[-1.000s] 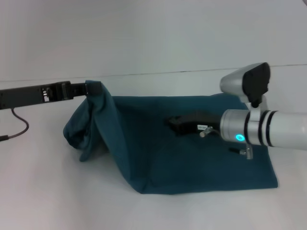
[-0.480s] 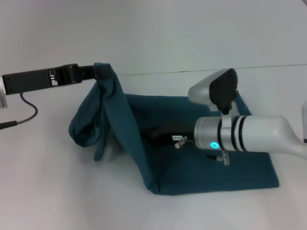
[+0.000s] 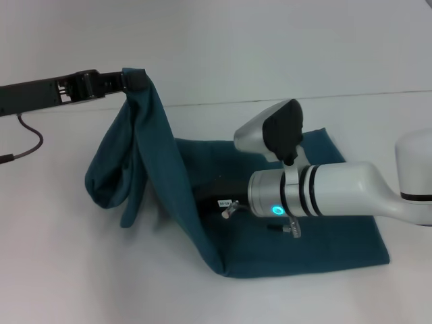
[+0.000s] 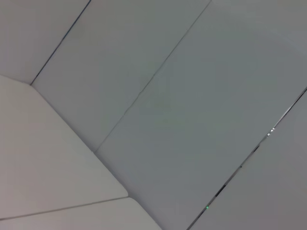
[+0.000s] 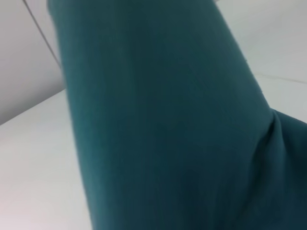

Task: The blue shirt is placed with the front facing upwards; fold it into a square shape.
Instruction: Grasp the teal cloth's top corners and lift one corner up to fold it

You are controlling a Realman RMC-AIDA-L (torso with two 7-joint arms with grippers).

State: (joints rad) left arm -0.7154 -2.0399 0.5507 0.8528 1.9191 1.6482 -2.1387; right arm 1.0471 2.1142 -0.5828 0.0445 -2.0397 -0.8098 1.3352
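Head view: blue shirt (image 3: 283, 229) partly lifted off a white table (image 3: 61, 270).
Its right portion lies flat, plain side up; its left portion hangs as a sloping sheet from the left gripper (image 3: 132, 81), pinched on the raised edge. The right gripper (image 3: 206, 196) reaches beneath that sheet; its finger state cannot be told. Right wrist view shows mostly teal cloth.
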